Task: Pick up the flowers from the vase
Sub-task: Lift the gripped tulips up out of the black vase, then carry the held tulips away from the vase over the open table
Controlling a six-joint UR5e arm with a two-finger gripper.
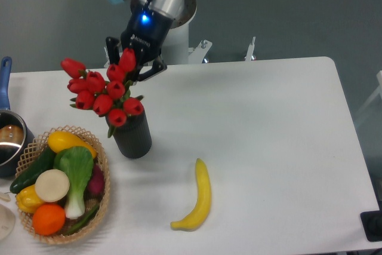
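The flowers (102, 91), light and floppy, are being held clamped in the pincer (132, 67) above the vase (132, 137).

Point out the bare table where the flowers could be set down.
Widest bare patch: the white table right of the yellow banana and dark ribbed vase. Crowded: the left edge, with the wicker basket of vegetables and steel pot beside the vase.

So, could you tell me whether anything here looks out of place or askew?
Only the bunch of red tulip flowers: it tilts left over the upright dark ribbed cylindrical vase, lifted by the pincer. Nothing looks spilled.
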